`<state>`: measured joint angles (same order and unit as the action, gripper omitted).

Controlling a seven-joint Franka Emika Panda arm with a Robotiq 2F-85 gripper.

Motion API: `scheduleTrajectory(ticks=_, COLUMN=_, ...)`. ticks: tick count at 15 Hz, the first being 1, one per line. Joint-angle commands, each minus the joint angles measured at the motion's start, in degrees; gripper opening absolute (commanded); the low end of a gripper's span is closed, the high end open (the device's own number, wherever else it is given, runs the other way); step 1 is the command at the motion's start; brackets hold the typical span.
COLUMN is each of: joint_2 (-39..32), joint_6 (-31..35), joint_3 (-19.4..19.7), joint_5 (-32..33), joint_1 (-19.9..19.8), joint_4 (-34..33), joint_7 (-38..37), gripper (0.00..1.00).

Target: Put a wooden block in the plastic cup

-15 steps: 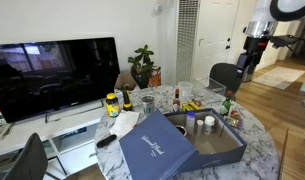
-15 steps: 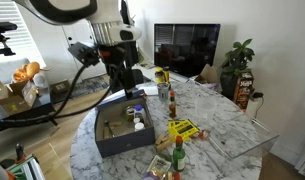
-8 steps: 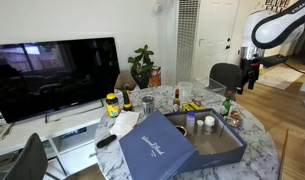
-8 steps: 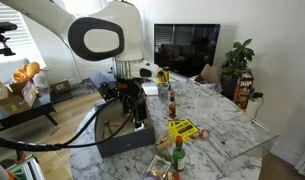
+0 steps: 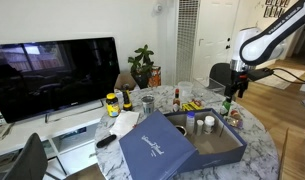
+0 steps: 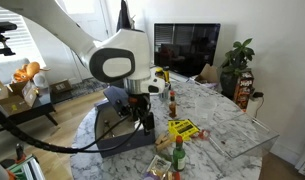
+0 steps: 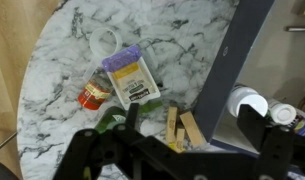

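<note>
Lowered since 1 second ago, the gripper (image 7: 188,138) hangs wide and empty above 3 wooden blocks (image 7: 172,125) lying beside the blue box (image 7: 237,60), the plastic cup (image 7: 105,42) well apart, so grasp and drop both remain

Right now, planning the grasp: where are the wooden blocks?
In the wrist view, the wooden blocks lie on the marble table at lower centre, below the yellow packet, beside the blue box.

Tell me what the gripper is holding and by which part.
Nothing: the gripper hangs open above the table, and the wooden blocks lie loose on it.
</note>
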<state>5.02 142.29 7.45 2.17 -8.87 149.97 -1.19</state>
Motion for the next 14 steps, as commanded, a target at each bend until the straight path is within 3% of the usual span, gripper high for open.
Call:
scheduleTrajectory(ticks=1, joint_2=-14.12, joint_6=3.63, joint_3=0.26, joint_5=-4.63, joint_1=0.69, joint_4=-6.03, joint_7=3.82, gripper=1.0)
scheduleTrajectory(ticks=5, joint_2=-23.96, joint_6=2.15, joint_3=-2.26, joint_5=-13.38, joint_1=-2.19, joint_4=-12.35, joint_7=12.27, gripper=1.0)
scheduleTrajectory(ticks=6, joint_2=-23.8, joint_6=0.46, joint_3=-2.9, joint_5=-14.2, joint_1=-2.83, joint_4=-13.18, joint_7=14.01, gripper=1.0)
scheduleTrajectory(ticks=7, joint_2=-21.27, joint_6=3.07, joint_3=-1.59, joint_5=-11.06, joint_1=-1.21, joint_4=-10.03, joint_7=10.07, gripper=1.0)
scheduleTrajectory(ticks=10, joint_2=-23.97, joint_6=2.12, joint_3=-2.41, joint_5=-12.45, joint_1=-2.1, joint_4=-12.8, joint_7=12.03, gripper=1.0)
scheduleTrajectory(ticks=14, joint_2=-27.06, joint_6=7.26, joint_3=-5.8, joint_5=-18.71, joint_1=-6.84, joint_4=-14.15, joint_7=22.51, gripper=1.0)
